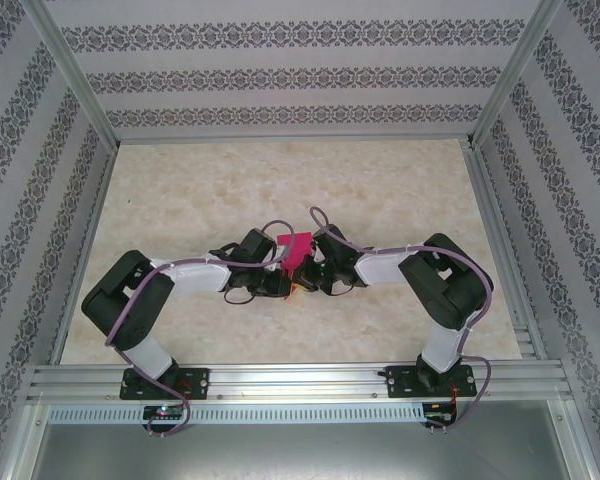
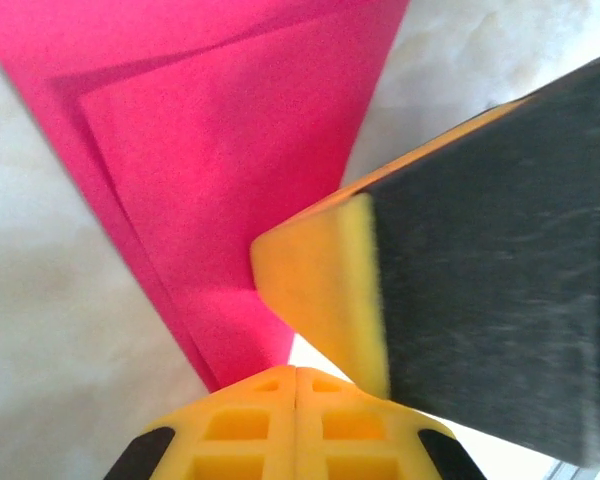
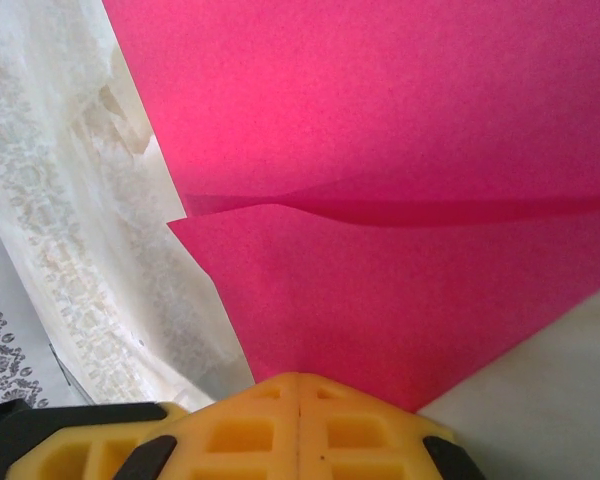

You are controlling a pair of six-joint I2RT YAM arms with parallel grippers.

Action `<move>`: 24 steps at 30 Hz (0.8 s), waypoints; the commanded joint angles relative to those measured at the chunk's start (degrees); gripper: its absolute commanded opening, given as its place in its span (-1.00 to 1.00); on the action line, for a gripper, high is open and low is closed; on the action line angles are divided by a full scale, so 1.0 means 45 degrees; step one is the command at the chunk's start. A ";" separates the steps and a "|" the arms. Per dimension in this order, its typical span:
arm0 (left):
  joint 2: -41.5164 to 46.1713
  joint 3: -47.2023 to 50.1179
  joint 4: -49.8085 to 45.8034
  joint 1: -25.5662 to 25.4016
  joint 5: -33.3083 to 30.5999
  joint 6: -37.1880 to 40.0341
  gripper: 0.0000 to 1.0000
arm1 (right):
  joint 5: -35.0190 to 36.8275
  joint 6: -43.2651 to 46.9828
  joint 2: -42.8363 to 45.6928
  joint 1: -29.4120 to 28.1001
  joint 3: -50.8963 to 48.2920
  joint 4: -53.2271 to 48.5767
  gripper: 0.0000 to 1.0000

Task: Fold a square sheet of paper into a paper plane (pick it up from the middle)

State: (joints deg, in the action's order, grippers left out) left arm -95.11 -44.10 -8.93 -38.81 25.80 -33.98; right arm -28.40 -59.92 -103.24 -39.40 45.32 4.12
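The magenta-pink sheet of paper (image 1: 296, 250) is folded into layers and held up off the table between my two arms at the centre. In the left wrist view the folded paper (image 2: 230, 150) rises from my left gripper (image 2: 296, 368), whose yellow jaws are pressed together on its lower tip. The right gripper's yellow finger (image 2: 325, 290) and black body crowd in from the right. In the right wrist view my right gripper (image 3: 296, 376) is shut on the paper's (image 3: 380, 200) lower corner, with a folded flap edge running across it.
The cream marble tabletop (image 1: 280, 180) is ringed by patterned walls (image 1: 280, 75) and an aluminium frame, with a rail (image 1: 300, 385) along the near edge. Both arms (image 1: 190, 272) reach inward and nearly touch at the centre.
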 commanded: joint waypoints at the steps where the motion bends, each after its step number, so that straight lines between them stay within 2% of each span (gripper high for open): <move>1: -0.0124 0.0176 0.0206 -0.0170 -0.0085 -0.0127 -1.00 | 0.0744 0.0154 -0.0281 -0.0115 0.0020 -0.0626 -0.94; 7: -0.0231 0.0535 -0.0409 -0.0173 -0.0622 -0.0092 -1.00 | 0.1026 0.0611 -0.0304 -0.0012 0.0082 -0.0840 -0.97; 11: -0.0193 0.0594 -0.1194 -0.0199 -0.1061 -0.0145 -1.00 | 0.2525 0.2161 -0.0200 -0.0002 0.0097 -0.1245 -1.00; 16: -0.0251 0.0639 -0.1713 -0.0185 -0.1182 -0.0185 -1.00 | 0.2843 0.3100 -0.0105 0.0296 -0.0103 -0.0634 -1.00; 24: -0.0368 0.0625 -0.1920 -0.0187 -0.1167 -0.0243 -1.00 | 0.3322 0.4090 0.0258 0.1447 -0.0293 -0.0203 -1.00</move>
State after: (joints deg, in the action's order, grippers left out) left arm -95.37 -43.03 -8.95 -38.81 23.83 -34.65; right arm -23.49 -45.71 -102.26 -36.47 45.21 3.92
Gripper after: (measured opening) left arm 0.055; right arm 0.048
